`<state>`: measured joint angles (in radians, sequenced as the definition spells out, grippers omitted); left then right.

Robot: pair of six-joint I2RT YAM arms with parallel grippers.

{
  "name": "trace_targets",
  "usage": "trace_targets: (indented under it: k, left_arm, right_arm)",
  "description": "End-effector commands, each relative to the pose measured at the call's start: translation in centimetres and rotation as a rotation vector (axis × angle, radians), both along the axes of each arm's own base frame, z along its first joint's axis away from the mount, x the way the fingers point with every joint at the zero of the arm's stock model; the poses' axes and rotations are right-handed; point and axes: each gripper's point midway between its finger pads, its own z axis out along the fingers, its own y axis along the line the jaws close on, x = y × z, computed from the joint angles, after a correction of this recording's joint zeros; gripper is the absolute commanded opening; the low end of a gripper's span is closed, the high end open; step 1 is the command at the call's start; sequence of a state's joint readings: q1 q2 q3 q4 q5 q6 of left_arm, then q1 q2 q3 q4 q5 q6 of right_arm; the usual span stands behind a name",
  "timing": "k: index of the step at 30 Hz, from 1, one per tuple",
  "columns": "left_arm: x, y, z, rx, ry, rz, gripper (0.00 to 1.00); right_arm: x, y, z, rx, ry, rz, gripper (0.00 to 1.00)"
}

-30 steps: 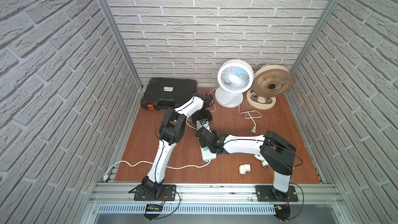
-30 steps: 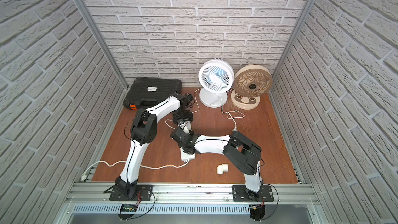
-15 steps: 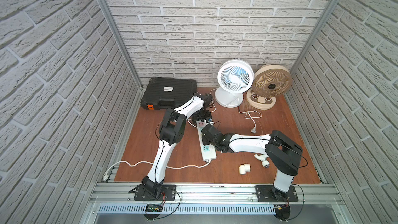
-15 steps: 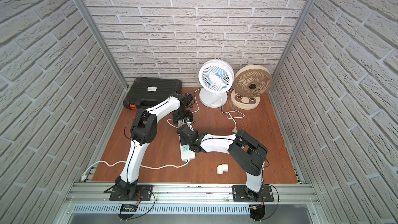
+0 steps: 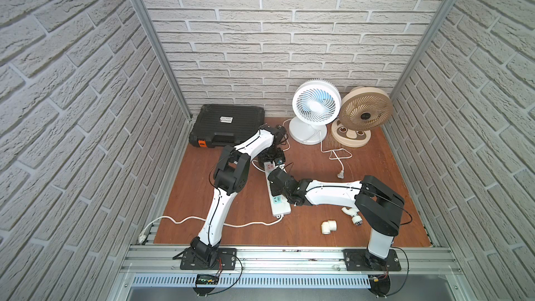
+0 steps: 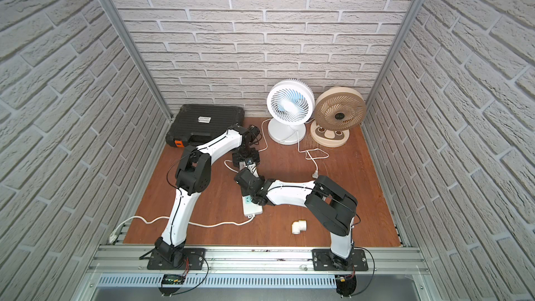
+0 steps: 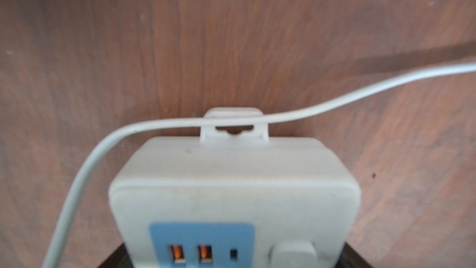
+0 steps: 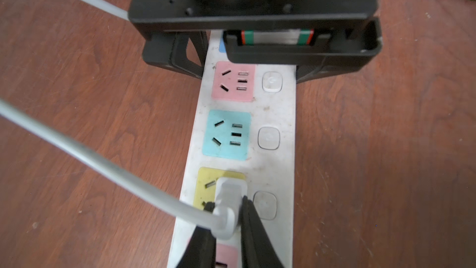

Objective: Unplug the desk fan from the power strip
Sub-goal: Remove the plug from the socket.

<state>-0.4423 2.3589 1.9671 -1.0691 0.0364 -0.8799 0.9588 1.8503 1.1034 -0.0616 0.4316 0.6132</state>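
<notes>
The white power strip [image 5: 282, 212] lies lengthwise on the wooden table, and its pink, teal and yellow sockets show in the right wrist view [image 8: 273, 166]. A white plug [image 8: 230, 192] stands in the yellow socket. My right gripper [image 8: 227, 202] is shut on the plug, one black finger on each side. My left gripper [image 5: 272, 159] straddles the strip's far end [image 7: 231, 197] and is shut on it. A white desk fan [image 5: 315, 105] and a beige fan [image 5: 365, 111] stand at the back wall. The plug's thin cord [image 8: 103, 161] leads off past the strip's far end.
A black tool case [image 5: 228, 124] sits at the back left. A loose plug [image 5: 341, 174] on a looped cord lies right of the strip. A white pipe elbow [image 5: 329, 226] and a small white fitting [image 5: 351, 215] lie near the right arm. The strip's thick cord [image 5: 179, 220] runs to the front left edge.
My right gripper has moved a little along the strip toward the back, uncovering more of the strip's near end. The left arm has not moved.
</notes>
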Motion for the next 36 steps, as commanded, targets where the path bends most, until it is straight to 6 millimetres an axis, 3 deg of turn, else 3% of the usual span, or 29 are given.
trace_targets:
  k: [1, 13, 27, 36]
  left_arm:
    - [-5.9, 1.8, -6.2, 0.074, 0.279, 0.048, 0.00]
    - [-5.9, 1.8, -6.3, 0.072, 0.278, 0.048, 0.00]
    - [-5.8, 1.9, -6.2, 0.072, 0.274, 0.049, 0.00]
    - [-5.7, 1.8, -6.0, 0.071, 0.274, 0.049, 0.00]
  right_arm:
    - [0.7, -0.7, 1.3, -0.095, -0.076, -0.031, 0.03]
    - [0.5, -0.3, 1.2, -0.099, -0.082, -0.023, 0.03]
    - [0.9, -2.2, -0.4, 0.071, 0.026, -0.104, 0.03]
    - [1.0, -2.4, -0.3, 0.056, 0.030, -0.103, 0.03]
